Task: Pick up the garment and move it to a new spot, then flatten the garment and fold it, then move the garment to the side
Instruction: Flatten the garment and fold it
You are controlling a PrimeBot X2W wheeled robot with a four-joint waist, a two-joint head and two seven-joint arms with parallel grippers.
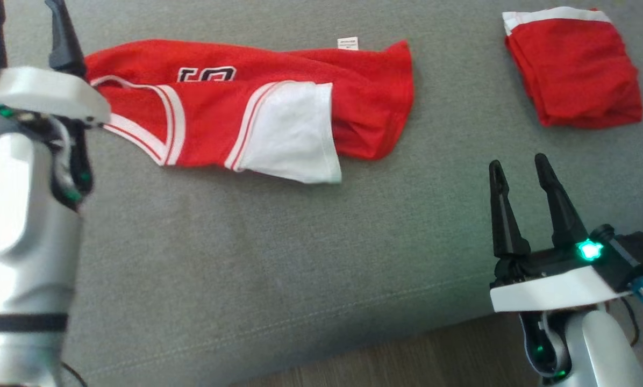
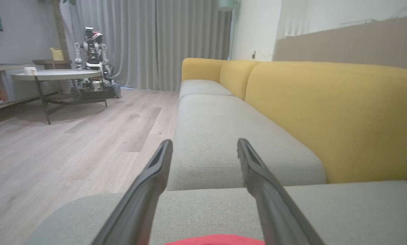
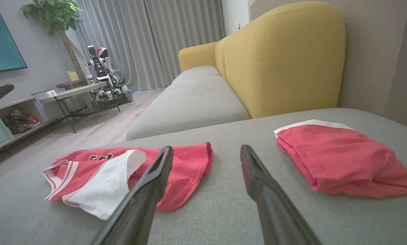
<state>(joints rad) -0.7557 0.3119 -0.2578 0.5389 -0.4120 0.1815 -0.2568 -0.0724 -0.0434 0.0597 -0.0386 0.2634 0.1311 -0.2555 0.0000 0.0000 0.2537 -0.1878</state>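
Lying loosely flattened on the grey woven sofa cushion [image 1: 246, 258], the garment [image 1: 257, 107] is a soft red jersey with white-and-red striped trim. A white panel is turned over its front. Black-and-white lettering [image 1: 206, 73] is partly tucked under a fold and cannot be read. A small white label [image 1: 347, 43] projects at the far hem.

The left gripper [image 1: 26, 32] stands at the garment's left end with its fingers spread wide and nothing between them. One finger is cut off by the picture edge, and contact with the cloth cannot be determined. The right gripper [image 1: 519, 163] is near the cushion's front edge, fully spread and empty, clear of all fabric.

A folded red bundle [image 1: 574, 70] with a white band lies well apart at the far right. A yellow backrest [image 3: 281, 58] rises behind.
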